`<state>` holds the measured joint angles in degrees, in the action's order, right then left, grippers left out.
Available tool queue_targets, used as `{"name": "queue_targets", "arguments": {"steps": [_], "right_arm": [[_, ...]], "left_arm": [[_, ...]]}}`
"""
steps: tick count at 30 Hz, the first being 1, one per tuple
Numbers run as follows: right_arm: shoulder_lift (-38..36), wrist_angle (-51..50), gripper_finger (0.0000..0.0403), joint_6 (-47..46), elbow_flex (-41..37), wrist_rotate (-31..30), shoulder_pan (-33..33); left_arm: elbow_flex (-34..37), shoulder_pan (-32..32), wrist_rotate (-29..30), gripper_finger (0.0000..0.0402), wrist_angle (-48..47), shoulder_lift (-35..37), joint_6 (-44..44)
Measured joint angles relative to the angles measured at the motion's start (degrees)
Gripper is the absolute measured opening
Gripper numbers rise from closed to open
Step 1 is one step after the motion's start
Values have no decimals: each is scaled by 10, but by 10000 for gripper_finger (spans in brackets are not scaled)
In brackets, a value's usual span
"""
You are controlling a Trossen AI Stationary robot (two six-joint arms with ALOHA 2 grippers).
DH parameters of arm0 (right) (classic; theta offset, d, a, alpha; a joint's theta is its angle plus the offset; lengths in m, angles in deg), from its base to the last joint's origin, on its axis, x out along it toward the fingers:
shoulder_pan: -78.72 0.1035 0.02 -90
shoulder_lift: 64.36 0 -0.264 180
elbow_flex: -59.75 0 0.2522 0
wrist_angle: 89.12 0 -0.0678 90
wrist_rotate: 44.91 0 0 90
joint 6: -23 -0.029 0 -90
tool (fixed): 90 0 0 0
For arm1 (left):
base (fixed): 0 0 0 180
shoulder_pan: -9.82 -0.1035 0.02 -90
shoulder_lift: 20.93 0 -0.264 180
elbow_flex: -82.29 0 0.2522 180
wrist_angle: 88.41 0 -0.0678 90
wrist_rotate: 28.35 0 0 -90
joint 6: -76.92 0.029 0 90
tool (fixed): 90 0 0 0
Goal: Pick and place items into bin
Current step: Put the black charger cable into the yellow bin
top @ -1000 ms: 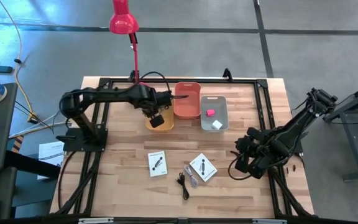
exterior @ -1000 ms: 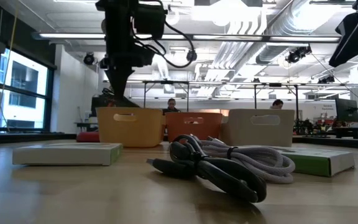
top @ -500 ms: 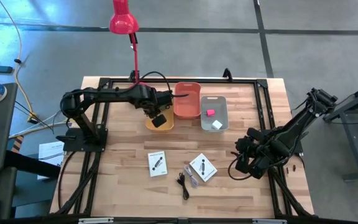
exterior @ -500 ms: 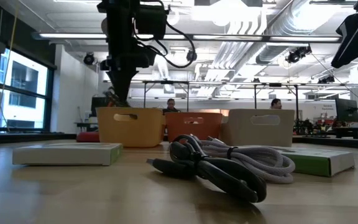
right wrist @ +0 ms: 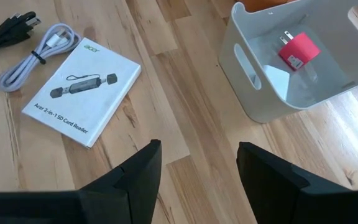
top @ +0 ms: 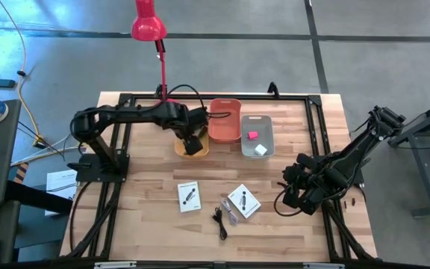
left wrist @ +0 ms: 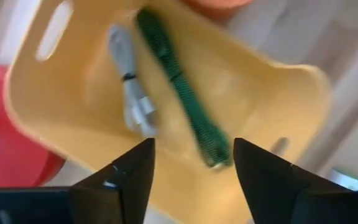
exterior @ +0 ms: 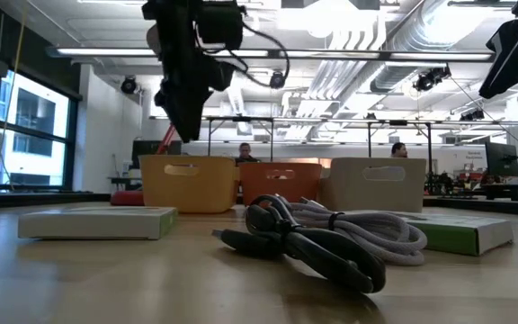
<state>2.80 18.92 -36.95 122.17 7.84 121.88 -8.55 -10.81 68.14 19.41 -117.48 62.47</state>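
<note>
My left gripper (left wrist: 191,165) hangs open above the yellow bin (top: 191,146), touching nothing. A green cable (left wrist: 178,79) and a grey cable (left wrist: 131,93) lie on that bin's floor. My right gripper (right wrist: 197,168) waits open above the table's near right (top: 287,196). Two white boxes (top: 189,196) (top: 242,200) lie flat near the front. Between them lie a black cable (top: 219,220) and a pale cable (right wrist: 37,52). A pink cube (right wrist: 298,50) and a white cube (top: 260,149) lie in the white bin (top: 257,135).
An orange bin (top: 225,119) stands between the yellow and white bins along the far side. A red lamp (top: 148,21) rises behind the yellow bin. A black frame (top: 125,112) runs around the table. People sit in the room beyond (exterior: 246,153).
My left gripper has opened over the yellow bin and tipped a little. The green cable now lies on the bin's floor.
</note>
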Motion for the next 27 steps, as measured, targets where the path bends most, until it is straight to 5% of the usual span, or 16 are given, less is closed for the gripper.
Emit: {"name": "queue_targets", "arguments": {"steps": [12, 21, 27], "right_arm": [[0, 43, 199, -15, -47, 29, 0], [0, 196, 199, -17, -93, 53, 0], [9, 399, 199, 8, -93, 29, -2]], "left_arm": [[0, 144, -167, 214, 126, 27, 260], [-2, 295, -93, 184, 245, 12, 344], [0, 336, -66, 168, 216, 1, 369]]}}
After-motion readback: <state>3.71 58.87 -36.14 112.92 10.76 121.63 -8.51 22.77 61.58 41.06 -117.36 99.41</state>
